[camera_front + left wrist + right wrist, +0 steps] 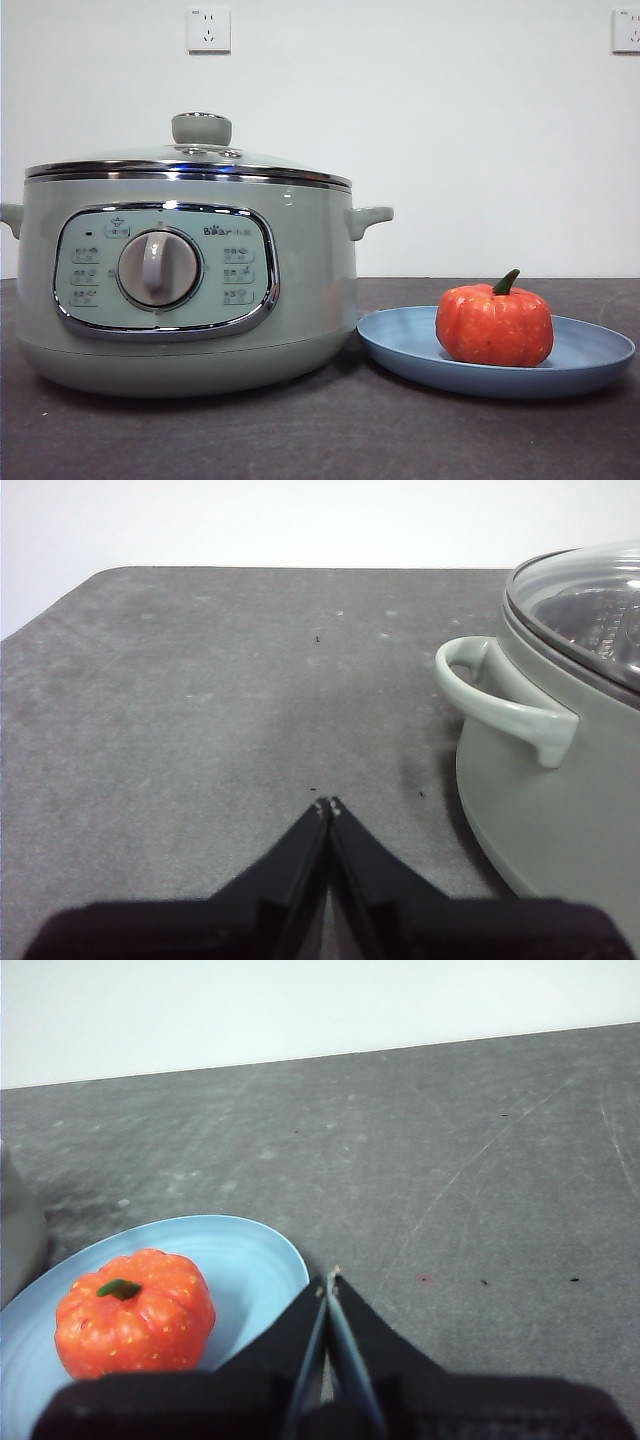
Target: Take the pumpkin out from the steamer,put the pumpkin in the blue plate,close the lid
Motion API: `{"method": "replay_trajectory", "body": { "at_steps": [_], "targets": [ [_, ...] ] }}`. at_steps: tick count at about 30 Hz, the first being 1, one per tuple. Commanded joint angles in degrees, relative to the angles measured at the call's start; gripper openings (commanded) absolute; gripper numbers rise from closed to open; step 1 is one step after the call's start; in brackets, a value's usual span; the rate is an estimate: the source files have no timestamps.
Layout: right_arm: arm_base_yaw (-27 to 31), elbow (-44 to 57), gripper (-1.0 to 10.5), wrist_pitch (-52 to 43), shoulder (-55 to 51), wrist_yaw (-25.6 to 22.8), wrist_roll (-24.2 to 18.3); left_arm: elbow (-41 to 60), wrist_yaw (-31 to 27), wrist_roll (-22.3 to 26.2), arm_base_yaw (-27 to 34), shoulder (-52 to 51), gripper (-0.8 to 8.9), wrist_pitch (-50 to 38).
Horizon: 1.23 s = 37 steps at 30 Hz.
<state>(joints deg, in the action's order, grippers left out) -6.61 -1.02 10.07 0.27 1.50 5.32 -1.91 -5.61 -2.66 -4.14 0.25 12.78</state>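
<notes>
The orange-red pumpkin [494, 324] sits upright in the blue plate [590, 365], right of the steamer [310, 290]. The glass lid [200, 152] rests shut on the steamer, its green knob on top. Neither gripper shows in the front view. My left gripper [328, 806] is shut and empty above bare table, beside the steamer's side handle [500, 700]; the lid [585, 600] shows there too. My right gripper [328, 1280] is shut and empty, just off the plate's rim [285, 1260], with the pumpkin [135, 1312] beside it.
The table top [300, 440] is dark grey. A white wall with two sockets [208, 30] stands behind. Open table surface lies beyond each gripper in both wrist views.
</notes>
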Motion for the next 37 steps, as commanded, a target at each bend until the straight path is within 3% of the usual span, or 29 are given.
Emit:
{"method": "replay_trajectory", "body": {
  "at_steps": [1,37],
  "targets": [
    [0.17,0.59,0.0,0.13,-0.17,-0.11,-0.24,0.66,-0.13,-0.37,0.15,-0.15,-0.03,0.42],
    [0.17,0.59,0.0,0.13,-0.17,-0.11,-0.24,0.66,-0.13,-0.37,0.15,-0.15,-0.03,0.42]
  ]
}}
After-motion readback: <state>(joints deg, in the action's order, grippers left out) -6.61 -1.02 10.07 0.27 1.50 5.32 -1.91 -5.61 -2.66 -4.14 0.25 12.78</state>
